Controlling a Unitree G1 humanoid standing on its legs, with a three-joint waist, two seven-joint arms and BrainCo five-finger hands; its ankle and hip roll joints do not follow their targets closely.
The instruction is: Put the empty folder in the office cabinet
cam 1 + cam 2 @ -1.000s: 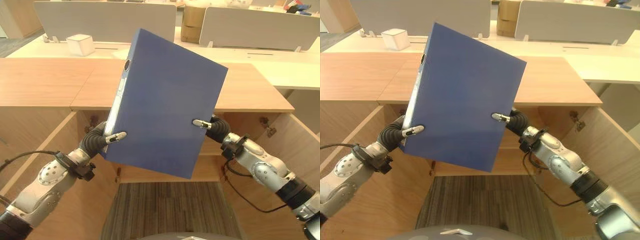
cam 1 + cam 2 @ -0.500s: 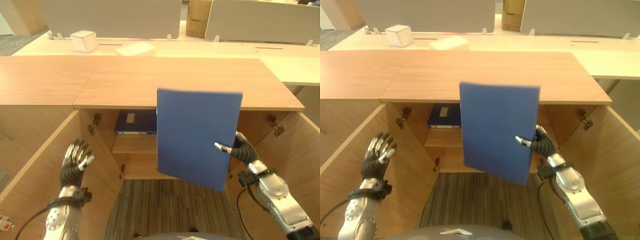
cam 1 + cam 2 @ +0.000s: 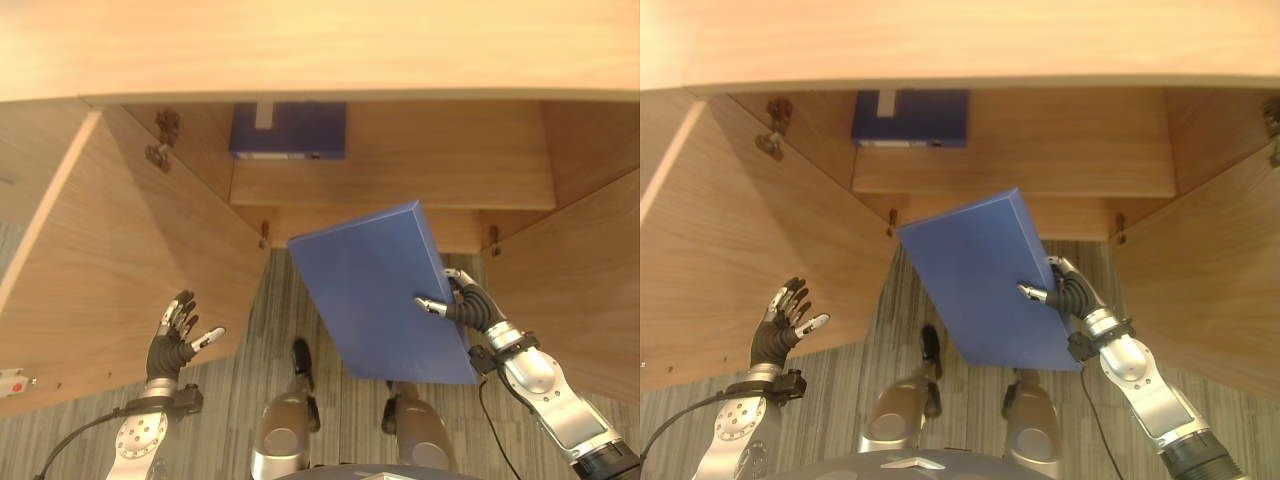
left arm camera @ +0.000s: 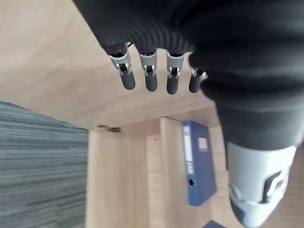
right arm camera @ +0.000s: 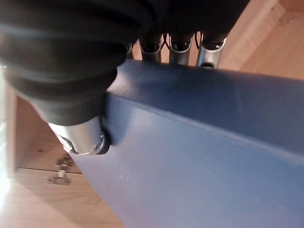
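One hand carries the load: right hand (image 3: 468, 306) pinches the folder (image 3: 380, 290) at its edge, thumb on the upper cover, fingers (image 5: 183, 45) beneath. Left hand (image 3: 176, 337) hangs free by the left door (image 3: 120, 250), fingers spread, gripping nothing. Folder sits tilted in mid-air before the open cabinet (image 3: 400, 180), below the shelf that holds another folder (image 3: 288, 130). Judged stiff, light, smooth-skinned; a one-sided grip may let it pivot. Better hold: near the spine, both hands.
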